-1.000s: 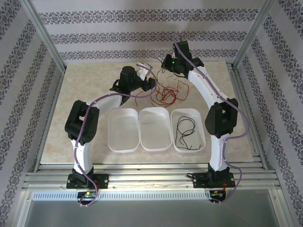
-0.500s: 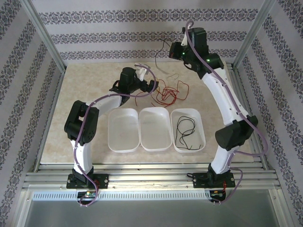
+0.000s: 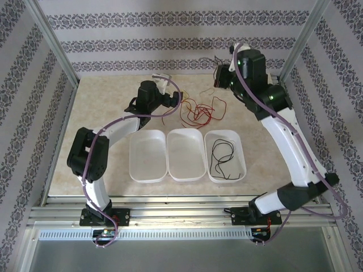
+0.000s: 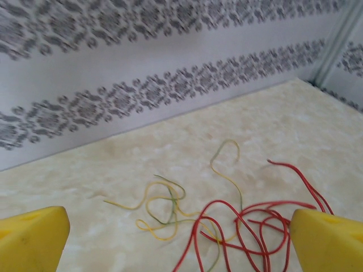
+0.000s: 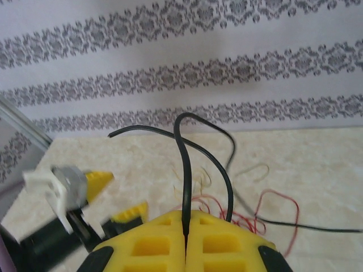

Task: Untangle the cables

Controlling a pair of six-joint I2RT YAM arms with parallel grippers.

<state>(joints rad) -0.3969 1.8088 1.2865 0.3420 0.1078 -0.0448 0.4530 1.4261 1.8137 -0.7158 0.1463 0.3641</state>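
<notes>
A black cable (image 5: 182, 148) is clamped in my right gripper (image 5: 186, 237), which is shut and held high above the table's far right (image 3: 220, 75); the strand arches up and trails down to the right. On the table lies a tangle of red cables (image 3: 197, 111) crossed with a pale yellow cable (image 4: 161, 205). The red loops (image 4: 258, 222) lie to the right of the yellow one in the left wrist view. My left gripper (image 4: 178, 222) is open just before this tangle, with nothing between its fingers (image 4: 34, 238). It sits at the tangle's left in the top view (image 3: 174, 100).
Three white trays stand in a row at mid-table: left (image 3: 136, 164), middle (image 3: 174, 170) and right (image 3: 241, 170). A black cable (image 3: 221, 156) lies in the right tray. Patterned walls and metal frame posts (image 3: 54, 42) close in the back and sides.
My right arm has swung up and to the right, lifting the black cable off the tangle. The left arm has shifted slightly left; its gripper stays by the red cables.
</notes>
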